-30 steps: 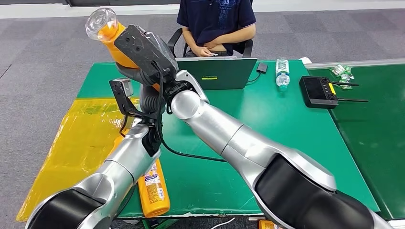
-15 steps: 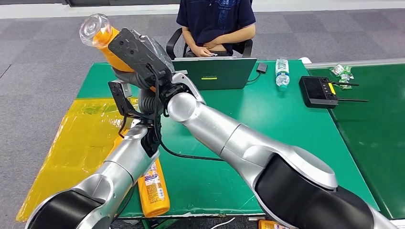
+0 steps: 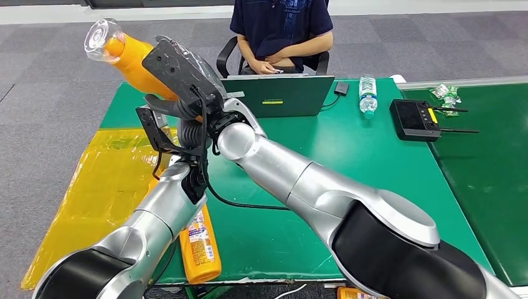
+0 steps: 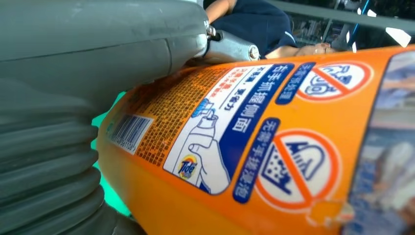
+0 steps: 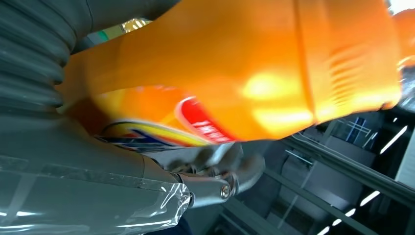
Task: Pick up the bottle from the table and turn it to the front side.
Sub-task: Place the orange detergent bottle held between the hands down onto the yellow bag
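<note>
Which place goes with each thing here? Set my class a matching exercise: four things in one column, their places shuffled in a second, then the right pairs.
Things
1. orange bottle
2. second bottle
3. water bottle
4. remote

Places
A. lying right of the laptop
B. lying at the table's near edge
C. held up in the air by both hands
D. lying at the table's right edge

Pairs: 1-C, 2-B, 3-A, 4-D

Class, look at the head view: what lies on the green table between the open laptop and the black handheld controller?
A clear plastic water bottle lies there, between laptop and controller.
</note>
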You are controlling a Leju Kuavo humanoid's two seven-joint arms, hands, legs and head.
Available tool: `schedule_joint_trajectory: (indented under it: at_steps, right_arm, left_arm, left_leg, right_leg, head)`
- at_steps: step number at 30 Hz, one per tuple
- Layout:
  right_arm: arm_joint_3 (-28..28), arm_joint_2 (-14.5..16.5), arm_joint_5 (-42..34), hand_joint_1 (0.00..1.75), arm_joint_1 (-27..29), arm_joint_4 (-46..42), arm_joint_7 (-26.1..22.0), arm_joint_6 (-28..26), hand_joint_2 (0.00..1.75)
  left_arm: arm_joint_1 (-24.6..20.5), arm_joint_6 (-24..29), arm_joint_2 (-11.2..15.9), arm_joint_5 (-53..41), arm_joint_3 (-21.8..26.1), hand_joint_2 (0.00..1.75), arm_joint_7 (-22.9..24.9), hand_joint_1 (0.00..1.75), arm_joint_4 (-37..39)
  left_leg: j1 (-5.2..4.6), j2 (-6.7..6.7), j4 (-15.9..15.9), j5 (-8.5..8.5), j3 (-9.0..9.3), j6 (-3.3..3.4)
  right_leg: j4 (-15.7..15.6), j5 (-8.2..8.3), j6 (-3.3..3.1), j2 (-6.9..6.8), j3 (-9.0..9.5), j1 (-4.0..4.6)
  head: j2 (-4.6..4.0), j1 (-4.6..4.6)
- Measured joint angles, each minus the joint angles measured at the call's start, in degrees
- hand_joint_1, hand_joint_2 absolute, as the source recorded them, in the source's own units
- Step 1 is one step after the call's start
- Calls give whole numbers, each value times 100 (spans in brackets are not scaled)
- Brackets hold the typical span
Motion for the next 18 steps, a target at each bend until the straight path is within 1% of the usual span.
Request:
schedule_joint_trajectory:
  at_steps: [18]
  right_arm:
    - [24,0,-2,19,12,60,-12,9,175]
  left_arm:
    - [-3,-7,0,1,16,175,-7,175,0]
  left_leg:
    - [0,0,0,0,0,0]
  right_leg:
    - [0,0,0,0,0,0]
  head:
    - [0,0]
